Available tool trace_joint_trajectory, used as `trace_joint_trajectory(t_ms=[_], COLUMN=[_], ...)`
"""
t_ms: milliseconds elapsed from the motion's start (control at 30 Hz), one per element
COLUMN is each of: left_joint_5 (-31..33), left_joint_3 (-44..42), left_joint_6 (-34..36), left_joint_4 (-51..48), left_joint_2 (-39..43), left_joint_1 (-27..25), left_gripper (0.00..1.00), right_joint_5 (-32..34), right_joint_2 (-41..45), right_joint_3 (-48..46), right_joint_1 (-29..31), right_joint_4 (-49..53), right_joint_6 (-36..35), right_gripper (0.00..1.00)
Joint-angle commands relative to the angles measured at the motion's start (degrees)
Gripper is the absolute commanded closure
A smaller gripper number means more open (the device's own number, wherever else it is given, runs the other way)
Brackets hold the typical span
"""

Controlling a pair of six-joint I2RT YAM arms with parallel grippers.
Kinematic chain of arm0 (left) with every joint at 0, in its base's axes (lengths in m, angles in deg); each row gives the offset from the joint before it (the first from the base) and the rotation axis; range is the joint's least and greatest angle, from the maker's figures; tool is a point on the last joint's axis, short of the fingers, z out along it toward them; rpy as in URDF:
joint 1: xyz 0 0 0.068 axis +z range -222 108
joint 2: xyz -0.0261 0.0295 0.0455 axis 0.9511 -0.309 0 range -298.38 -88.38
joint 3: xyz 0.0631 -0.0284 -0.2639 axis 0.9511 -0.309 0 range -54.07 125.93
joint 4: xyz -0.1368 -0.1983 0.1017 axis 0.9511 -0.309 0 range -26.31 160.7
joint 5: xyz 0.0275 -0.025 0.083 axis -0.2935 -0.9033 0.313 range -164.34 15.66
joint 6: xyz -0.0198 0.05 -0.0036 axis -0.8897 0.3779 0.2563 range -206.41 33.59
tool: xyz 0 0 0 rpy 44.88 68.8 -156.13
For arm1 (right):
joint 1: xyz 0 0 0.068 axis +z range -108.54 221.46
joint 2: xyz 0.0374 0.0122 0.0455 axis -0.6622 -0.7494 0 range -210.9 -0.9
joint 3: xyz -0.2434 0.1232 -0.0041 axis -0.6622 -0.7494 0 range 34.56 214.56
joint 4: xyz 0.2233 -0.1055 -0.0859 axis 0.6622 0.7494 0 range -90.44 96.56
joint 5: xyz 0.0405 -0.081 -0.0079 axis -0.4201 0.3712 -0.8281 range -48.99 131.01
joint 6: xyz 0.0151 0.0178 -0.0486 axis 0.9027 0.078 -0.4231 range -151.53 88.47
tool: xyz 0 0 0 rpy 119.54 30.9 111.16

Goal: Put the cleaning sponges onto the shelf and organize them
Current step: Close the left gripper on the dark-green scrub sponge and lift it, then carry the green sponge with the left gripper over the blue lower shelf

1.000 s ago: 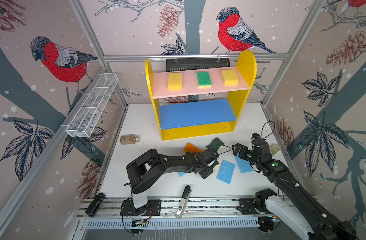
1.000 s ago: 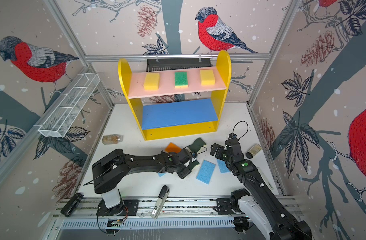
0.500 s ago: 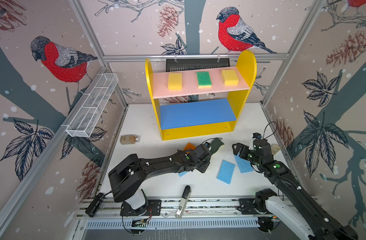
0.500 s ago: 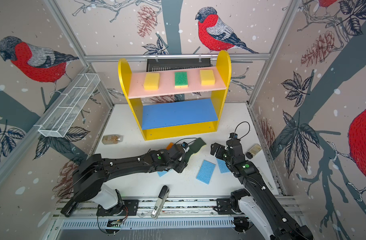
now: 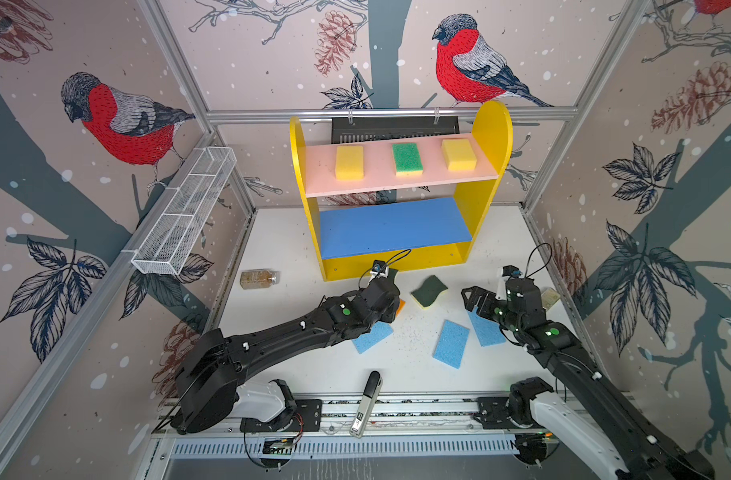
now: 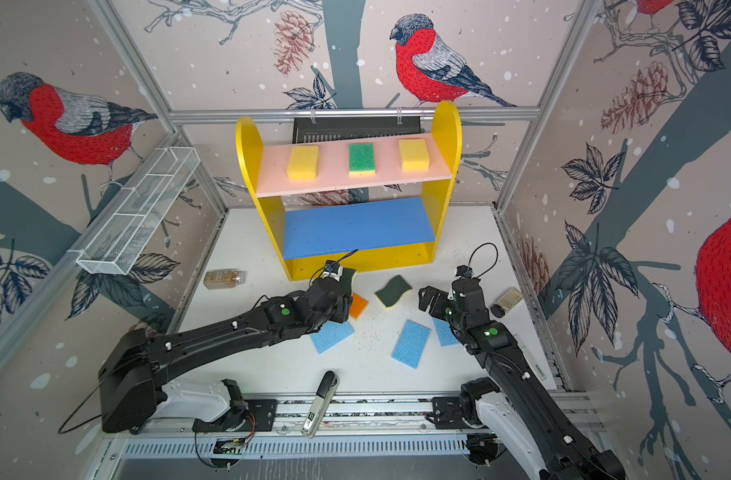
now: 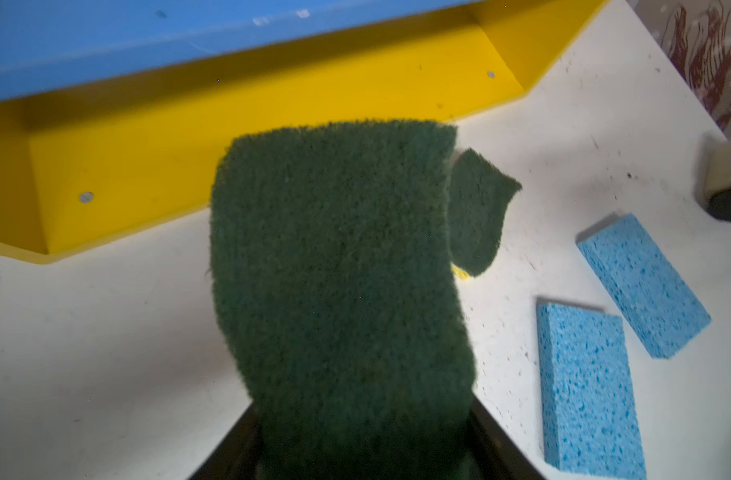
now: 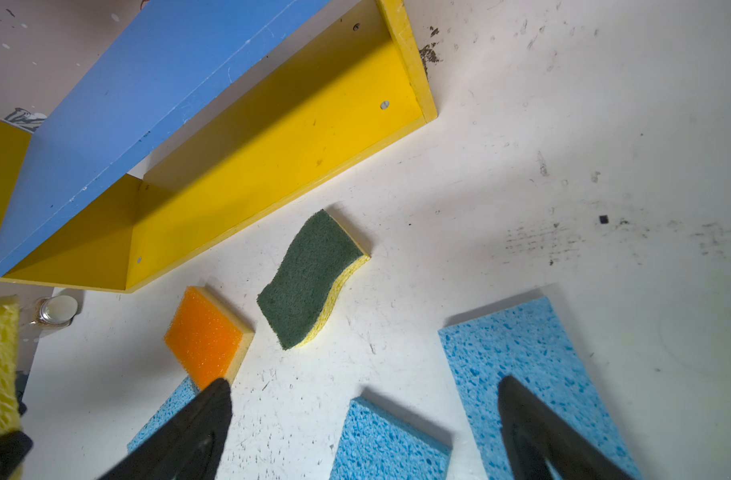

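left blue sponge: flat on the bench toward its near edge, partly under the left arm.
middle blue sponge: flat near the bench's middle, apart from the other two.
right blue sponge: flat toward the right edge, below the right hand.
right hand: fingers spread wide, holding nothing, hanging over the right blue sponge.
orange sponge: flat, orange face up, just beyond the left blue sponge.
loose green sponge: dark, wavy-edged, yellow underneath, flat in front of the shelf's base, apart from the orange sponge.
left hand: clamped on the held green sponge, which is lifted off the bench just before the shelf's base.
shelf: stands toward the far edge; its pink top board carries the left yellow sponge, green-topped sponge and right yellow sponge in a spaced row.
bottle: on its side near the left edge.
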Motion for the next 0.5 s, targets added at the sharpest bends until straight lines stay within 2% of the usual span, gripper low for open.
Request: trace_joint_trajectory(t_ms=[0, 267, 467], left_joint_5=[5.9, 10.1, 7.4], left_joint_3=[1.5, 6.7, 6.9], left_joint_6=[0.1, 4.4, 7.0], left_joint_4=[0.1, -2.4, -0.8], left_joint_2=[0.7, -1.8, -2.2], left_joint_1=[0.7, 4.4, 9.9], left_gripper=[0.39, 0.39, 0.40], right_joint_5=[-1.0, -1.5, -1.3], right_joint_2=[-0.1, -1.0, -1.5], right_joint_3=[0.6, 1.5, 2.1], right_joint_1=[0.1, 0.1, 0.1], right_joint_4=[-1.6, -1.7, -1.1], right_joint_6=[-1.3, -1.9, -2.4], right_gripper=[0.00, 0.01, 0.00])
